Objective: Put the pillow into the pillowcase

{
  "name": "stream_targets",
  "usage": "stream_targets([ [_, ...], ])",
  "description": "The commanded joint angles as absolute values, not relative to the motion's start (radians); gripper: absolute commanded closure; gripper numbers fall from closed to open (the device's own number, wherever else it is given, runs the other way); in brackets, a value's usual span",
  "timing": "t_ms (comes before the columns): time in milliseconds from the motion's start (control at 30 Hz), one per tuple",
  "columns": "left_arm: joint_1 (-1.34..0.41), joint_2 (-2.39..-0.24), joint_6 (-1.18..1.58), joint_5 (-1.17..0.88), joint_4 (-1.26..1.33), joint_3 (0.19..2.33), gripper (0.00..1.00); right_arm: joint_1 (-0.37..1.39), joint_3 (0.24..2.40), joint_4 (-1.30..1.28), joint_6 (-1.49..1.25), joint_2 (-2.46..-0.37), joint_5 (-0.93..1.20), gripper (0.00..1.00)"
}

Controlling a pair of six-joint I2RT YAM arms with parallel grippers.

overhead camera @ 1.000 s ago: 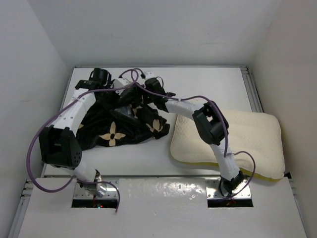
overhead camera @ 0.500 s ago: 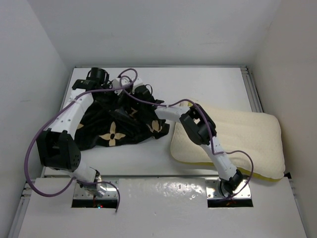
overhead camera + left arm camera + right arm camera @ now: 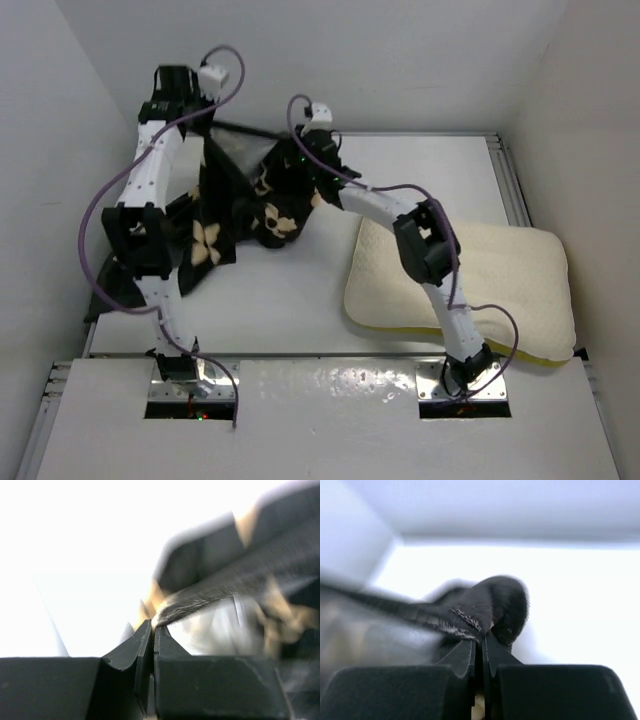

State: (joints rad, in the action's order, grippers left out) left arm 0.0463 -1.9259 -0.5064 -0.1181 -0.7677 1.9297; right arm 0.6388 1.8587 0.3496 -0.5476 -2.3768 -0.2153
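The black pillowcase (image 3: 238, 212) with tan flowers hangs lifted off the table, its top edge stretched between my two grippers. High at the back left, my left gripper (image 3: 206, 122) is shut on one part of that edge; in the left wrist view the dark hem (image 3: 210, 596) runs out of the closed left gripper (image 3: 152, 628). My right gripper (image 3: 292, 160) is shut on the edge further right; the right wrist view shows a plush black fold (image 3: 501, 603) pinched at the tips of the right gripper (image 3: 481, 638). The cream pillow (image 3: 500, 280) lies flat at the right, untouched.
White walls close in the table (image 3: 300, 300) at the left, back and right. The left arm's purple cable (image 3: 95, 250) loops out toward the left wall. The pillow's near edge overhangs the front ledge by the right arm's base (image 3: 465, 375).
The right gripper has shut on the pillowcase edge. Both arms have risen and moved back, the left one far up, lifting the pillowcase from a heap on the table into a hanging sheet.
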Motion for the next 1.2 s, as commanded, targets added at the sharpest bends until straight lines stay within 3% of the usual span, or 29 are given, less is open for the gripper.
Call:
stream_targets([
  [0,0.060,-2.061,-0.506,0.123,-0.626,2.445,1.00,0.520,1.797,0.464,-0.520,-2.110,-0.458,1.00],
  [67,-0.019,-2.057,-0.625,0.127,-0.565,2.509,1.00,0.505,1.646,0.521,-0.477,-2.027,-0.453,1.00],
  [200,-0.150,-1.766,-0.890,0.074,-0.347,2.042,1.00,0.526,1.362,0.581,-0.439,-1.829,-0.330,1.00],
  [300,-0.184,-1.703,-0.924,0.057,-0.527,1.874,1.00,0.549,1.217,0.585,-0.454,-1.770,-0.261,1.00],
  [533,-0.215,-1.493,-0.936,0.083,-0.771,1.453,1.00,0.520,1.241,0.312,-0.581,-1.819,-0.109,1.00],
  [767,-0.252,-1.437,-0.963,0.127,-0.888,1.247,0.97,0.491,1.368,0.137,-0.569,-1.882,-0.028,1.00],
  [800,-0.252,-1.445,-0.950,0.127,-0.885,1.238,0.92,0.491,1.408,0.115,-0.539,-1.890,-0.015,0.98],
  [933,-0.264,-1.480,-0.875,0.104,-0.874,1.302,0.29,0.491,1.451,0.005,-0.457,-1.910,0.031,1.00],
  [1000,-0.288,-1.514,-0.803,0.062,-0.871,1.388,0.13,0.499,1.421,0.018,-0.421,-1.890,0.066,1.00],
  [1033,-0.299,-1.531,-0.775,0.017,-0.867,1.490,0.01,0.502,1.405,0.046,-0.416,-1.884,0.080,1.00],
  [1167,-0.373,-1.592,-0.722,-0.122,-0.830,1.646,0.00,0.512,1.355,0.101,-0.449,-1.845,0.158,1.00],
])
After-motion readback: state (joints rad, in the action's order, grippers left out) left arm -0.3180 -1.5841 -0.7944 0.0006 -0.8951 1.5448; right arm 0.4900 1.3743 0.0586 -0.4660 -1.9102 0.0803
